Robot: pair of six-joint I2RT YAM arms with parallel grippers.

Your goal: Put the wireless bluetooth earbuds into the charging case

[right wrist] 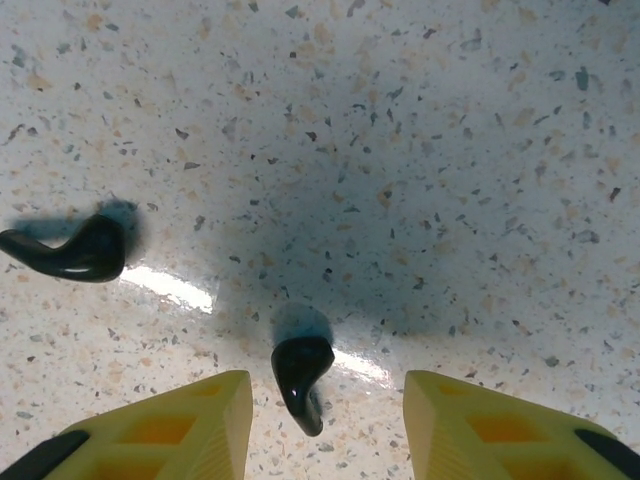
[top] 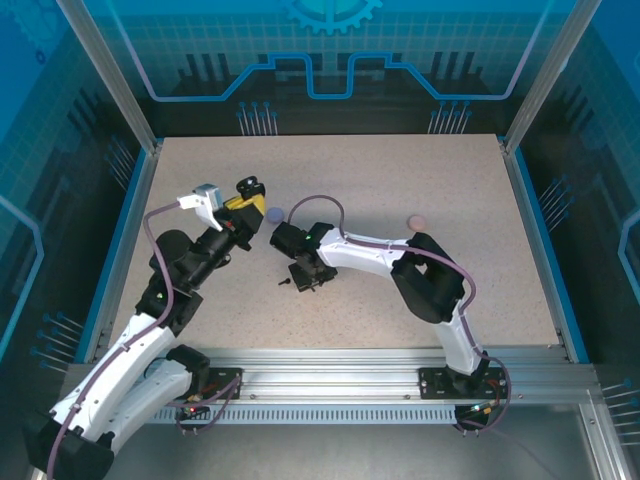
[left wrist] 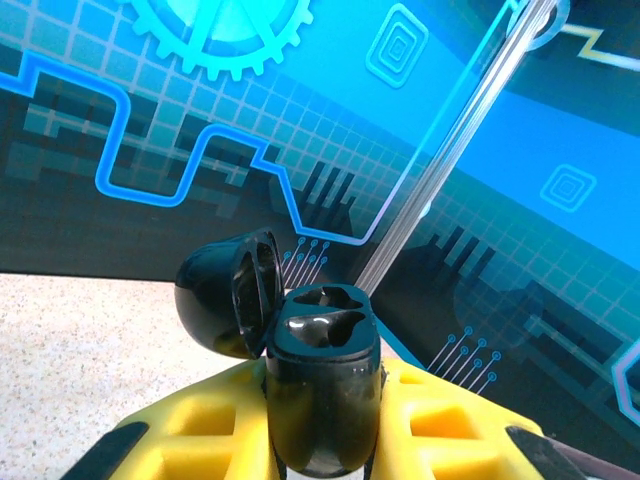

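Earbud (right wrist: pixel 300 372), black, seems light and slippery; we'd pinch its bulb. Right hand (right wrist: pixel 325 395) straddles it, apart; twin (right wrist: pixel 75 250) at nine o'clock. Left hand (left wrist: pixel 322 440) clamps the case (left wrist: pixel 322 340).

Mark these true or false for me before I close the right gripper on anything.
1. The left gripper holds a black charging case with its lid open. True.
2. Both sockets of that case hold earbuds. False: they look empty.
3. A black earbud lies on the table between the fingers of the right gripper. True.
4. The right gripper holds that earbud off the table. False: its jaws stand apart on either side, not touching it.
5. A second black earbud lies on the table off to one side. True.
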